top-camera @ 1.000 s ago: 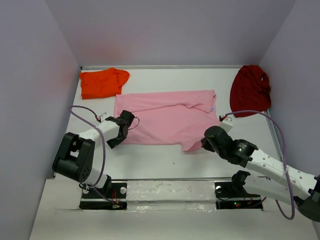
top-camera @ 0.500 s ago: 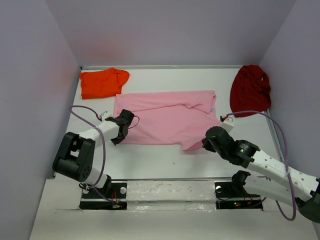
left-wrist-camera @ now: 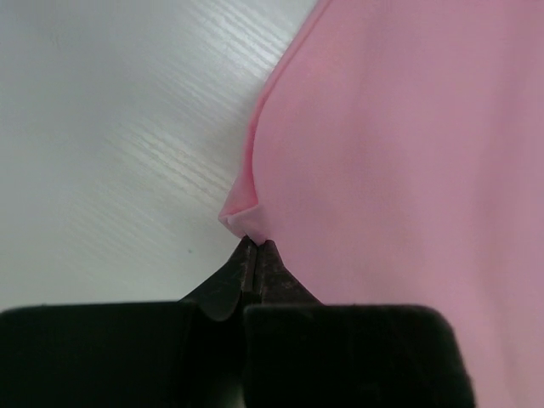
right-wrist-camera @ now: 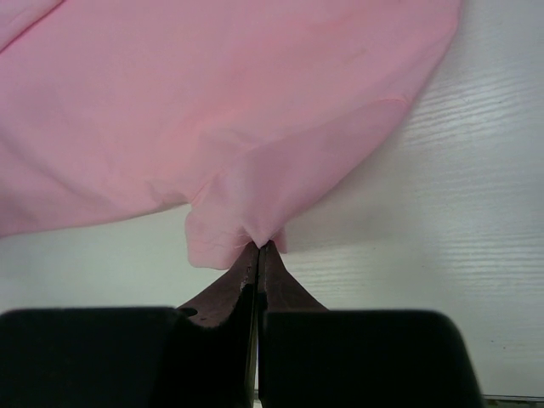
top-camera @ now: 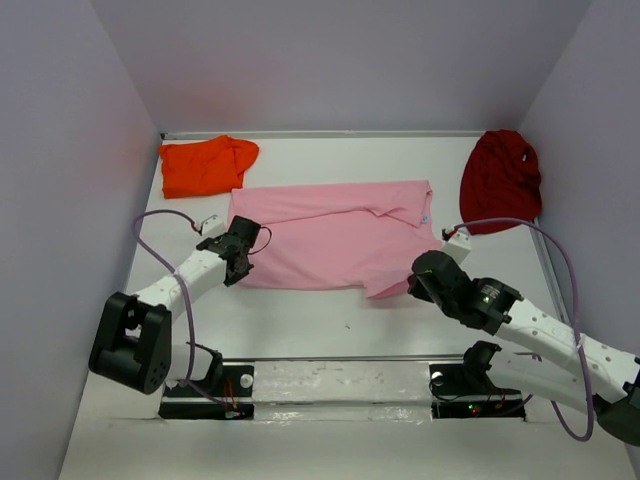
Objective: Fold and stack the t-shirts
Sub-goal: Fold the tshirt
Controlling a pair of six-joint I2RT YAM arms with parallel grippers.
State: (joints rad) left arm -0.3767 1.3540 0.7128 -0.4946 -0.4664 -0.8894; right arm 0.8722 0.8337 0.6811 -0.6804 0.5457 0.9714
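Progress check: early, nothing stacked yet. Pink t-shirt (top-camera: 335,235) lies spread across the middle of the worktop (top-camera: 330,320), mostly flat, its far side already folded over in a long strip. Orange t-shirt (top-camera: 205,165) sits at the far left corner, bunched into a rough, compact lump. Can't tell if that counts as folded; it looks loose. Dark red t-shirt (top-camera: 500,180) is crumpled at the far right by the wall, clearly unfolded. All three lie apart from each other, though the orange one comes close to the pink shirt's far left corner.

Left claw (left-wrist-camera: 255,246) is pinched together on the near left corner of the pink shirt, a small peak of cloth caught at the tips. Right claw (right-wrist-camera: 259,246) is clamped on the near right corner, cloth puckered up where it bites. The left sits low at the worktop, the right is raised higher, both along the shirt's near edge.

Step in hand, as I read it: two-corner grip taken, ready for the pink shirt's next fold. Left to do: the rest of the pink shirt's folds, the dark red shirt's folds, maybe a tidy of the orange, then stacking the three.
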